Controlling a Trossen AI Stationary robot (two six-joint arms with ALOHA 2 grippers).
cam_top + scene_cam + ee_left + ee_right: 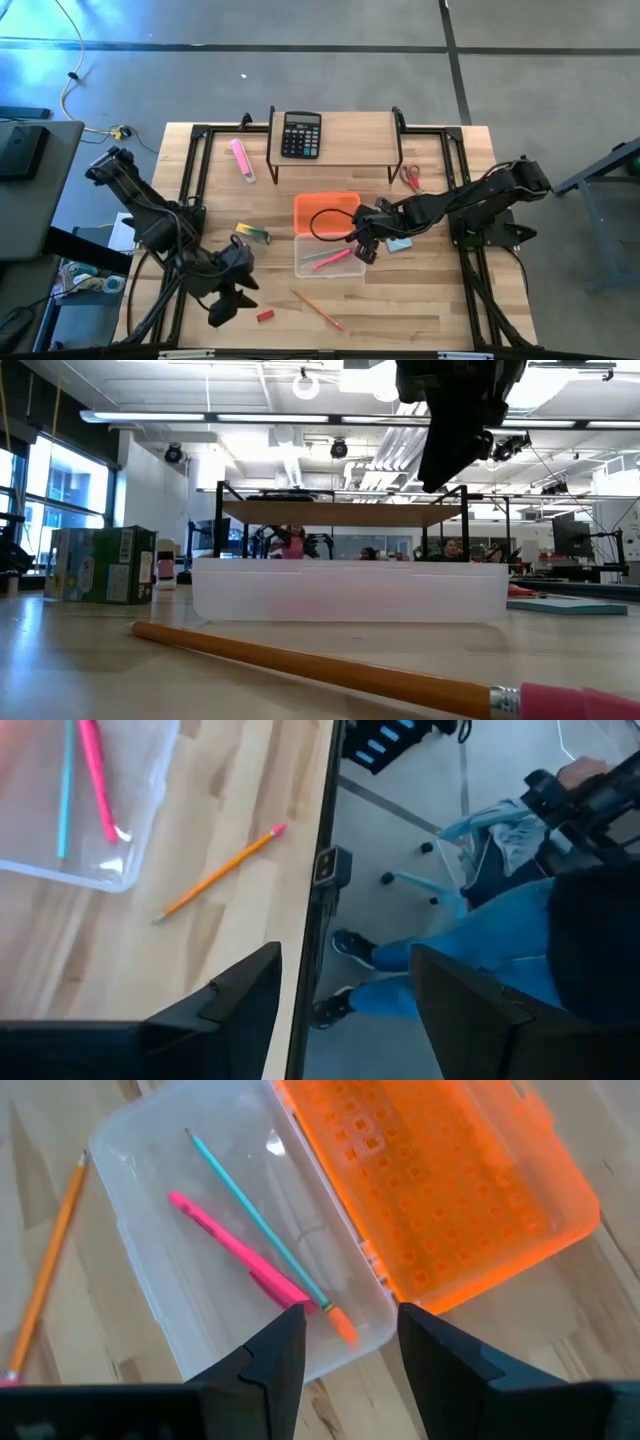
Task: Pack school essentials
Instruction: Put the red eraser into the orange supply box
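Right claw [362, 243] parted, empty, above clear plastic box [328, 257], right end. Inside, a slim green pencil [262, 1225] and pink pen [235, 1248], crossed. Hinged orange lid [325, 212], gridded, translucent, lying open behind. Left claw [228, 300] released, empty, at near counter [420, 300] edge, left of small red eraser [264, 316]. Orange pencil [317, 309] on wood, near side. Blue notepad [400, 244] partly hidden by arm; scissors [411, 177] far right.

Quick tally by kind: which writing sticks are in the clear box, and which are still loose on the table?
In clear box:
green pencil: 1
pink pen: 1
Loose on table:
orange pencil: 1
Total: 3
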